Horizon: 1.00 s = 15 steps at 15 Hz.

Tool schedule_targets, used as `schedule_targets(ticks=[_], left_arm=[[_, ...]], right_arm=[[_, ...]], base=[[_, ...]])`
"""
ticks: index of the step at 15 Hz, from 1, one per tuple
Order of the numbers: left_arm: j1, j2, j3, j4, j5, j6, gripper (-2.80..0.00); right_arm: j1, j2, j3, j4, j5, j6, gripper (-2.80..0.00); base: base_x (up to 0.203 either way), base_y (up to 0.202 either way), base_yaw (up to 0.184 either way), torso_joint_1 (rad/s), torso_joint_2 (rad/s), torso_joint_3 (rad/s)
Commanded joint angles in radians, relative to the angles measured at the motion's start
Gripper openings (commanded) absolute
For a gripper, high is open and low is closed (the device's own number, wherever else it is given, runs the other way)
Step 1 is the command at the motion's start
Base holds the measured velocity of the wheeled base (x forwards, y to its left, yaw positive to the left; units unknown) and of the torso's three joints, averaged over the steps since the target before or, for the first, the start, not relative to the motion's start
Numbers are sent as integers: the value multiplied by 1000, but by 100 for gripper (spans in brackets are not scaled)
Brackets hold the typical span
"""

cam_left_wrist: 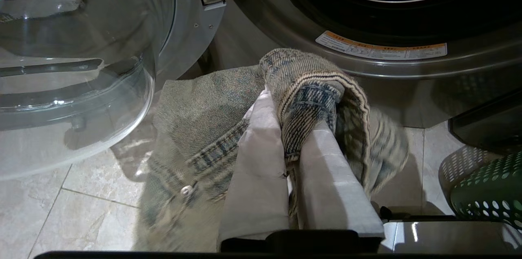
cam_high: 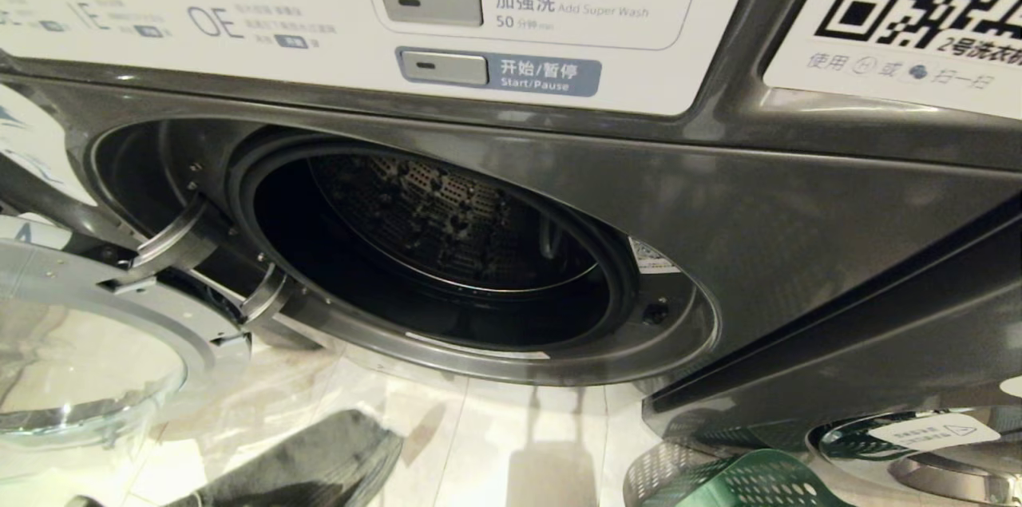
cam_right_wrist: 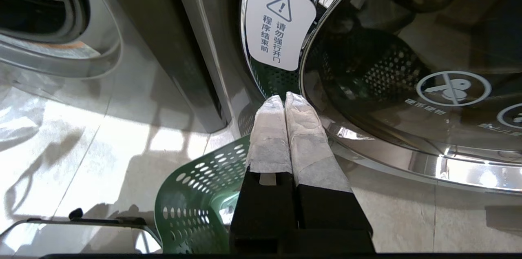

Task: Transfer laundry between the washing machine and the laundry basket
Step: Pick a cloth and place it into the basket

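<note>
Washing machine, dark grey front, with its round door swung wide on the robot's left and the drum exposed; no laundry shows in the part of the drum in view. Floor, pale tile, beneath the opening. Laundry basket, green perforated plastic, standing low on the robot's right, before a second, closed glass door; its contents are out of sight.

Denim garment, faded blue-grey with lighter worn seams and a metal button, thick and stiff-looking. It is bunched over the left gripper, which is clenched on a fold of it, below and in front of the drum's lip; the rest hangs loose toward the floor. Right gripper, padded fingers pressed together and empty, sits just above the basket rim.

Likely faults, as judgement: the pinch takes only one fold, so the heavy hanging cloth may slip free during the lift; the trailing part could catch on the gasket lip or the door hinge; a low approach may leave cloth draped over the sill rather than inside the drum.
</note>
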Motion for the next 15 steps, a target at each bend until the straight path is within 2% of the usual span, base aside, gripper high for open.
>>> schedule_targets(ticks=[1, 15], left_arm=[[0, 2, 2, 0, 0, 0, -280], [0, 2, 2, 0, 0, 0, -280]], right_arm=[[0, 0, 0, 0, 1, 0, -280], [0, 1, 0, 2, 2, -17, -280]], base=[[0, 0, 0, 2, -2, 207], [0, 0, 0, 3, 2, 201]])
